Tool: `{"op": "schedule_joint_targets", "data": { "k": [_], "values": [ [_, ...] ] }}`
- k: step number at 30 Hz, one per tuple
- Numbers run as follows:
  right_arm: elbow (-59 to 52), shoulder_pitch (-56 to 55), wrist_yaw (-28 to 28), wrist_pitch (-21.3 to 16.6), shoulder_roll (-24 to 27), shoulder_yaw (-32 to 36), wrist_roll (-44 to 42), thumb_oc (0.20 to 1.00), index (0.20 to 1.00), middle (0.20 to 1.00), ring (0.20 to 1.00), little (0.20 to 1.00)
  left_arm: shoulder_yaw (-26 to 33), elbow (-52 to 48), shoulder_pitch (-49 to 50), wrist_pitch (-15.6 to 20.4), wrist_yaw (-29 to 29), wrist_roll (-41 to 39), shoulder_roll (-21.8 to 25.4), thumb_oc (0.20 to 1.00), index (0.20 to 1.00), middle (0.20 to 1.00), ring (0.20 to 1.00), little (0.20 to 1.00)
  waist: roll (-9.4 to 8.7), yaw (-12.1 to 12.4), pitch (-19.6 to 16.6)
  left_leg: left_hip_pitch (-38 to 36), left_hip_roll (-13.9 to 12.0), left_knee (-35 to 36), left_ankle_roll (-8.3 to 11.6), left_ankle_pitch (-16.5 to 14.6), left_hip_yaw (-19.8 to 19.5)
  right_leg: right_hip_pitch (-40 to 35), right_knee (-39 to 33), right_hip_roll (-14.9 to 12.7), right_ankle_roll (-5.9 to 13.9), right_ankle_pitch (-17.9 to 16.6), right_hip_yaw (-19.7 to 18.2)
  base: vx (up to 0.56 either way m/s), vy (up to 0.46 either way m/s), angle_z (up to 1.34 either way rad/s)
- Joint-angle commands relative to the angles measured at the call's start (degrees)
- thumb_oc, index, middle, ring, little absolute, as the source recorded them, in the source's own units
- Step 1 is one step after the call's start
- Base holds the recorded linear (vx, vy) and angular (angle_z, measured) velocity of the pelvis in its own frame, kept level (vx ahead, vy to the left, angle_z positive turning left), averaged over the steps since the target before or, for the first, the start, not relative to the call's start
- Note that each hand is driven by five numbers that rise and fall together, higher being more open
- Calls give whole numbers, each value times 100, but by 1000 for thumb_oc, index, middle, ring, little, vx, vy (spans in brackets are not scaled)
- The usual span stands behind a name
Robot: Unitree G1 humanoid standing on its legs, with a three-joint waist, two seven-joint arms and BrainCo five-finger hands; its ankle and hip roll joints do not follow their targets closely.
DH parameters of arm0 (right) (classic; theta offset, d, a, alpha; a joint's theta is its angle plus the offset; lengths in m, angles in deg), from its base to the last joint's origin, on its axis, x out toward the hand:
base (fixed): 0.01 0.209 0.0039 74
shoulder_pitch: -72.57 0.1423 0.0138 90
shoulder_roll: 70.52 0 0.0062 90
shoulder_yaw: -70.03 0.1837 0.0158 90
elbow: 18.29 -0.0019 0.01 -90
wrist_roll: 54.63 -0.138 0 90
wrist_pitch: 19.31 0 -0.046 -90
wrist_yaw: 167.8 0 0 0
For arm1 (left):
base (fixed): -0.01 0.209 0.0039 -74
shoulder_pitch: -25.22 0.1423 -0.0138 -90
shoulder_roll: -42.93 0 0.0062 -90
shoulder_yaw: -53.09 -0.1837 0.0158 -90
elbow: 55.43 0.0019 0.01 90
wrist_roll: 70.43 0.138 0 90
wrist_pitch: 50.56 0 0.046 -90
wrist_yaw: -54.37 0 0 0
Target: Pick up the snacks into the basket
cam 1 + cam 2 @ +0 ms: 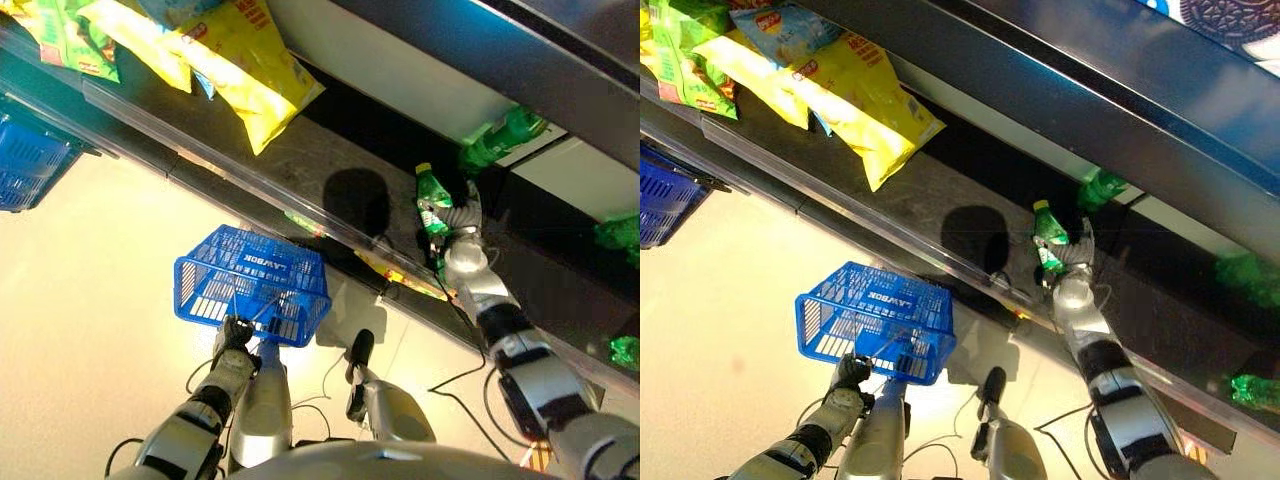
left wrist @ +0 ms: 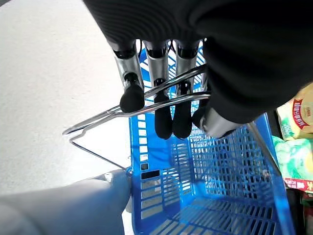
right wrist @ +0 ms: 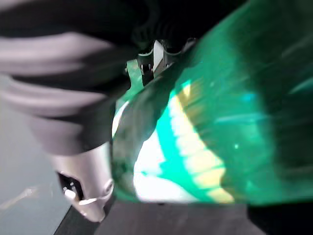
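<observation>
A blue plastic basket [image 1: 255,285] hangs in front of the shelf, and my left hand [image 1: 232,335] is shut on its wire handles [image 2: 146,103]. The left wrist view shows my fingers [image 2: 164,110] curled over both wires, with the basket's mesh [image 2: 210,196] below holding nothing I can see. My right hand [image 1: 462,250] reaches onto the dark shelf and is open at a green bottle [image 1: 431,205] with a yellow cap. In the right wrist view the bottle [image 3: 220,122] sits right against my hand [image 3: 73,122]. Yellow snack bags [image 1: 240,60] lie further left on the shelf.
Green snack bags [image 1: 60,35] lie beside the yellow ones. More green bottles [image 1: 505,135] stand behind the one at my right hand and to the right [image 1: 1245,275]. A clear rail [image 1: 250,190] runs along the shelf's front edge. Another blue basket [image 1: 25,165] sits at the far left.
</observation>
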State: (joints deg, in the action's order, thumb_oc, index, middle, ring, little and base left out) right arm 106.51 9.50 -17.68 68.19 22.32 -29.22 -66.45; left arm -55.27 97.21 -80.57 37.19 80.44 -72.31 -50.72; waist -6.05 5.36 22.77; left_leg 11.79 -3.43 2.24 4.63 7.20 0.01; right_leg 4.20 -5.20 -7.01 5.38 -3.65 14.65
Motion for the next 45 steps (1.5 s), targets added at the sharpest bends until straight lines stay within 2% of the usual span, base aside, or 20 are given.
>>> {"op": "schedule_joint_targets", "data": {
  "k": [1, 11, 15, 19, 21, 22, 27, 28, 30, 31, 33, 34, 37, 38, 42, 43, 44, 45],
  "values": [
    [-538, -555, -96, 36, 159, 338, 244, 1000, 1000, 1000, 1000, 1000, 145, 232, 111, -91, 209, 118, -155, 200, 200, 200, 200, 200, 25, -186, 210, 71, 419, -155, -377, -439, 87, 431, 353, -286, 350, -219, -426, 0, 0, 0],
    [-1678, -1479, 150, -60, 258, 627, 589, 1000, 1000, 1000, 1000, 1000, 314, 99, 297, -121, 140, 306, -96, 203, 203, 203, 203, 203, -5, -356, 140, 0, 391, -162, -371, -465, 136, 429, 391, -255, 342, -181, -471, 4, -17, -5],
    [-1614, -1479, 228, -43, 293, 586, 648, 1000, 1000, 1000, 1000, 1000, 324, 79, 360, -116, 119, 340, -79, 216, 216, 216, 216, 216, -11, -360, 107, -33, 382, -98, -363, -434, 137, 430, 357, -239, 345, -198, -482, 3, -9, -3],
    [-1156, -1157, 362, 252, 437, 379, 1016, 1000, 1000, 1000, 1000, 1000, 257, 40, 386, -133, 19, 420, -48, 225, 225, 225, 225, 225, -24, -301, 73, -88, 383, -21, -364, -416, 115, 406, 320, -224, 352, -217, -463, 0, 0, 0],
    [-1054, -1056, 359, 271, 443, 336, 1040, 1000, 1000, 1000, 1000, 1000, 242, 33, 384, -134, 6, 444, -37, 231, 231, 231, 231, 231, -26, -292, 74, -97, 379, -12, -367, -417, 108, 399, 314, -222, 351, -217, -459, 0, 0, 0],
    [-707, -737, 412, 400, 475, 162, 1203, 1000, 1000, 1000, 1000, 1000, 181, 53, 389, -144, -37, 474, -27, 231, 231, 231, 231, 231, -27, -239, 62, -98, 387, 7, -372, -416, 97, 399, 310, -223, 356, -224, -450, 0, 0, 0],
    [27, 33, 524, 556, 542, -363, 1387, 1000, 1000, 1000, 1000, 1000, 70, 12, 336, -150, 18, 517, 43, 209, 209, 209, 209, 209, -70, -138, 101, -62, 394, 11, -371, -392, 89, 425, 298, -221, 372, -270, -441, 0, 0, 0],
    [545, 485, 636, 647, 573, -694, 1454, 1000, 1000, 1000, 1000, 1000, -18, 56, 309, -163, 42, 513, 51, 200, 200, 200, 200, 200, -101, -65, 123, -38, 394, 14, -369, -371, 80, 448, 301, -223, 375, -299, -434, 0, 0, 0],
    [890, 774, 699, 639, 573, -867, 1442, 1000, 1000, 1000, 1000, 1000, -56, 103, 269, -167, 35, 511, 45, 200, 200, 200, 200, 200, -118, -39, 142, -20, 392, 16, -367, -362, 72, 459, 298, -222, 377, -312, -430, 0, 0, 0],
    [1485, 1320, 814, 711, 612, -1177, 1470, 1000, 1000, 1000, 1000, 1000, -127, 157, 210, -188, 42, 487, 81, 200, 200, 200, 200, 200, -148, 32, 186, 22, 389, 13, -362, -340, 61, 491, 294, -218, 374, -345, -430, 0, 0, 0],
    [1737, 1560, 874, 740, 613, -1315, 1480, 1000, 1000, 1000, 1000, 1000, -152, 186, 176, -189, 40, 473, 98, 200, 200, 200, 200, 200, -156, 66, 204, 48, 386, 6, -358, -329, 52, 511, 297, -217, 370, -360, -428, 0, 0, 0],
    [2330, 2059, 1050, 857, 573, -1599, 1558, 1000, 1000, 1000, 1000, 1000, -227, 220, 99, -191, 35, 423, 130, 200, 200, 200, 200, 200, -174, 143, 246, 105, 381, 0, -351, -305, 24, 542, 290, -216, 372, -390, -413, 0, 0, 0],
    [2901, 2435, 1144, 899, 469, -1778, 1618, 1000, 1000, 1000, 1000, 1000, -299, 240, 5, -187, 23, 392, 130, 200, 200, 200, 200, 200, -175, 191, 292, 162, 378, -6, -345, -280, 4, 575, 291, -208, 372, -410, -393, 0, 0, 0],
    [3424, 2793, 1203, 1001, 374, -1960, 1772, 1000, 1000, 1000, 1000, 1000, -368, 274, -57, -183, 40, 325, 109, 200, 200, 200, 200, 200, -165, 271, 336, 224, 388, -10, -344, -254, -24, 608, 288, -213, 379, -439, -363, -21, 1, 3],
    [3909, 3116, 1281, 1109, 144, -2199, 2156, 1000, 1000, 1000, 1000, 1000, -477, 352, -228, -177, 100, 239, 45, 200, 200, 200, 200, 200, -152, 363, 400, 322, 400, 10, -340, -206, -92, 654, 263, -215, 388, -483, -326, -11, 6, 7],
    [3934, 3148, 1285, 1117, 86, -2227, 2202, 784, 784, 784, 784, 784, -492, 354, -255, -173, 128, 210, 27, 200, 200, 200, 200, 200, -152, 380, 411, 350, 404, 16, -339, -192, -114, 668, 260, -213, 390, -489, -315, -10, 11, 9],
    [3963, 3147, 1293, 1114, 12, -2229, 2210, 404, 404, 404, 404, 404, -496, 366, -289, -167, 145, 187, 7, 200, 200, 200, 200, 200, -152, 394, 419, 368, 404, 24, -340, -181, -130, 677, 253, -212, 395, -498, -305, -13, 8, 8],
    [3964, 3136, 1290, 1097, -21, -2197, 2173, 200, 200, 200, 200, 200, -490, 386, -308, -164, 151, 168, -8, 200, 200, 200, 200, 200, -155, 401, 419, 384, 400, 28, -338, -174, -139, 684, 246, -216, 400, -504, -297, -13, 10, 10]
  ]
}}
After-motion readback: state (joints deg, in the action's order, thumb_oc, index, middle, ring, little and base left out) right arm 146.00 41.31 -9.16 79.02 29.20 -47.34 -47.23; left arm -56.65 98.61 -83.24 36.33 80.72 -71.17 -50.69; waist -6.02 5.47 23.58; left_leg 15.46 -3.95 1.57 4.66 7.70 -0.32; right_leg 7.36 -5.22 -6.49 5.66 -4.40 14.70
